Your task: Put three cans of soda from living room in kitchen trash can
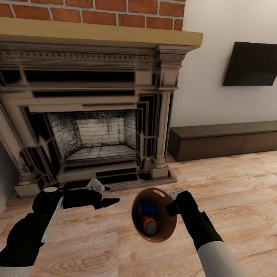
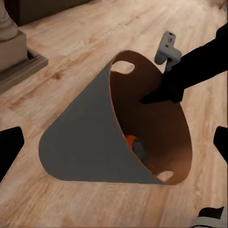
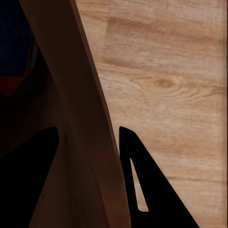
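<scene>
Head view over a wood floor (image 1: 238, 181) before a dark carved fireplace (image 1: 92, 115) under a red-brick chimney (image 1: 92, 13). The trash can (image 1: 169, 227), grey outside and orange-brown inside, is held off the floor with its round mouth turned up toward the camera; the right gripper (image 1: 174, 203) has its jaws closed on the bin's rim, one finger (image 3: 28, 180) inside the wall and the other outside, as the right wrist view shows. Two soda cans lie in the bin: a dark blue can (image 1: 146, 209) and, just beside it, an orange can (image 1: 148, 226) with a grey top. The left gripper (image 1: 109, 201) hangs near the bin's left side, apart from it, jaws standing wide in the left wrist view. Open floor extends right and forward of the bin; the fireplace hearth edge (image 1: 96, 184) lies close ahead, and a long dark low cabinet (image 1: 227, 140) runs along the white wall below a black wall TV (image 1: 250, 63).
</scene>
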Motion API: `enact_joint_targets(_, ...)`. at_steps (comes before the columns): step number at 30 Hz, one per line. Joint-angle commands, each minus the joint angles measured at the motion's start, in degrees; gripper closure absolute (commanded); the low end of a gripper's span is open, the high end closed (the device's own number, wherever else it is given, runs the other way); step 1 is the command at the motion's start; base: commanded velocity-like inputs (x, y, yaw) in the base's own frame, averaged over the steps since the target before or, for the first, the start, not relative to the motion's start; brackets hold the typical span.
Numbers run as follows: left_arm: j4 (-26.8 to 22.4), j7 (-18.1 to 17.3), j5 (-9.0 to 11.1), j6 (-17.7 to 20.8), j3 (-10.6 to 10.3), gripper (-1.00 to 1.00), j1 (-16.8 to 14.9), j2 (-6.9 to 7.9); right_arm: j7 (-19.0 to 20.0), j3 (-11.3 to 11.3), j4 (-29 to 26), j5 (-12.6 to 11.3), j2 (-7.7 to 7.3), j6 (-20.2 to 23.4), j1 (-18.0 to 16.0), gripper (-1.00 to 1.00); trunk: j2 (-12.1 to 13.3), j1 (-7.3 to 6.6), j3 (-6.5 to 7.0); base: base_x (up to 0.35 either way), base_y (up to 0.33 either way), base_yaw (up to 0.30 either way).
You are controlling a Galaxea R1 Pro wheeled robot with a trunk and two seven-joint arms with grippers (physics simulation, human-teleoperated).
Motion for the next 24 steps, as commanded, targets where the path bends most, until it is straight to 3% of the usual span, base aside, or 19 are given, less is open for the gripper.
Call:
enact_joint_targets(1,0.1,-2.1,-0.1,-0.3,2.8,-1.0,0.1,0.45,0.2,-0.1,0.0,-1.2,-0.26,0.2,0.0,1.0,0.0,0.0,0.01,0.0,0.0,0.0)
enact_joint_targets(3,0.2,-3.4,-0.3,-0.5,5.5,-1.0,0.2,0.83,0.2,-0.3,0.0,-1.3,-0.59,0.2,0.0,1.0,0.0,0.0,0.01,0.0,0.0,0.0)
enact_joint_targets(4,0.3,-4.1,-0.4,-0.7,8.5,-1.0,0.3,1.13,0.2,-0.8,0.0,-1.3,-0.88,0.2,0.0,1.0,0.0,0.0,0.01,0.0,0.0,0.0)
enact_joint_targets(5,0.4,-4.3,-0.5,-0.8,10.2,-1.0,0.3,1.25,0.2,-1.0,0.0,-1.3,-0.99,0.2,0.0,1.0,0.0,0.0,0.01,0.0,0.0,0.0)
enact_joint_targets(6,0.8,-4.1,-0.8,-1.1,13.6,-1.0,0.4,1.37,0.3,-1.5,0.0,-1.3,-1.23,0.2,0.1,1.0,0.0,0.0,0.01,0.0,0.0,0.0)
enact_joint_targets(9,1.6,-2.1,-1.4,-2.2,18.2,-1.0,0.4,1.21,0.4,-2.1,-0.1,-1.3,-1.7,0.2,0.1,1.0,0.0,0.0,0.01,0.0,0.0,0.0)
enact_joint_targets(10,2.1,0.1,-1.7,-3.0,20.1,-1.0,0.5,1.12,0.5,-2.7,-0.1,-1.4,-2.21,0.2,0.1,1.0,0.0,0.0,0.01,0.0,0.0,0.0)
enact_joint_targets(12,2.6,2.5,-2.0,-4.1,21.3,-1.0,0.8,1.04,0.6,-3.3,-0.1,-1.5,-2.64,0.2,0.1,1.0,0.0,0.0,0.01,0.0,0.0,0.0)
enact_joint_targets(15,6.0,9.6,-2.2,-10.7,23.1,-1.0,4.1,0.64,0.9,-6.4,-0.4,-1.5,-3.41,0.2,0.1,1.0,0.0,0.0,0.01,0.0,0.0,0.0)
enact_joint_targets(17,7.5,11.5,-2.1,-12.9,23.3,-1.0,4.8,0.14,0.9,-7.0,-0.7,-1.4,-3.43,0.2,0.1,1.0,0.0,0.0,0.01,0.0,0.0,0.0)
enact_joint_targets(24,14.3,21.2,-2.3,-26.6,23.6,-1.0,7.0,-4.23,1.0,-8.0,-1.1,-1.5,-3.71,0.2,0.1,1.0,0.0,0.0,0.01,0.0,0.0,0.0)
